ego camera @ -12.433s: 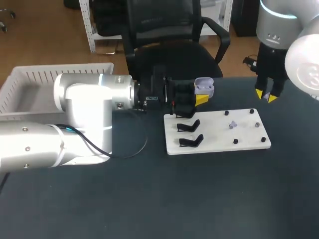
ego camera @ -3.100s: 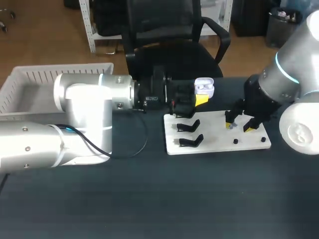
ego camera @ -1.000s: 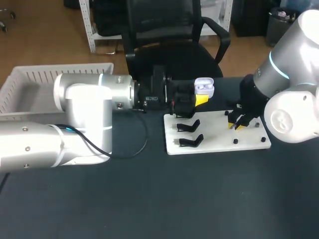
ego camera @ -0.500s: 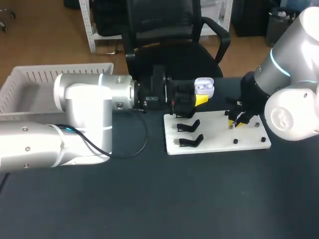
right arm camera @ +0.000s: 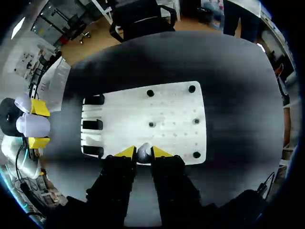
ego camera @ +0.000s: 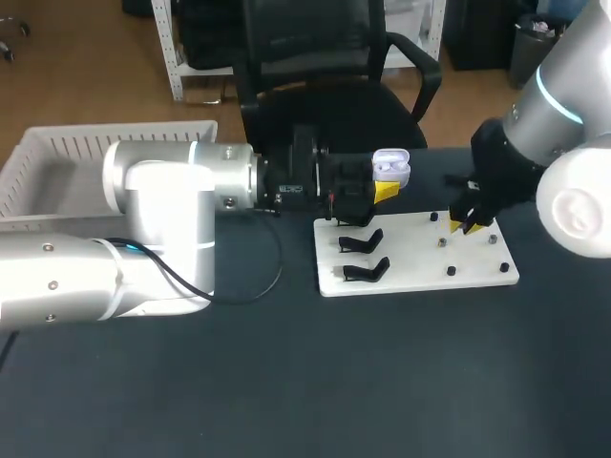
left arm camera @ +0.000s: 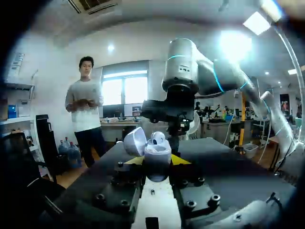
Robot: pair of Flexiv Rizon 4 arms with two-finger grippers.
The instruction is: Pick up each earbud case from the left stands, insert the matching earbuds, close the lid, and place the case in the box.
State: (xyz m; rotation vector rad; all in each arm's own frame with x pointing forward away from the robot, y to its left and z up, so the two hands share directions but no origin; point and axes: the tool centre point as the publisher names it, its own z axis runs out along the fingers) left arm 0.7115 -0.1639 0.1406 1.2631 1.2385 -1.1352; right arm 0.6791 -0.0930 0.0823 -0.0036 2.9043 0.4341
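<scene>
Left gripper [left arm camera: 155,161] is clamped on the open earbud case [ego camera: 390,169], upper middle of frame. Right gripper [ego camera: 466,225] pinches an earbud [right arm camera: 144,152] over the white board [ego camera: 410,265], centre-right.

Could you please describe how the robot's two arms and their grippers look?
The left arm and right arm are thick silver-white rounded tubes, each with a thin cyan ring. A black cable loops from the left arm. The left gripper and right gripper are black with yellow tips.
</scene>
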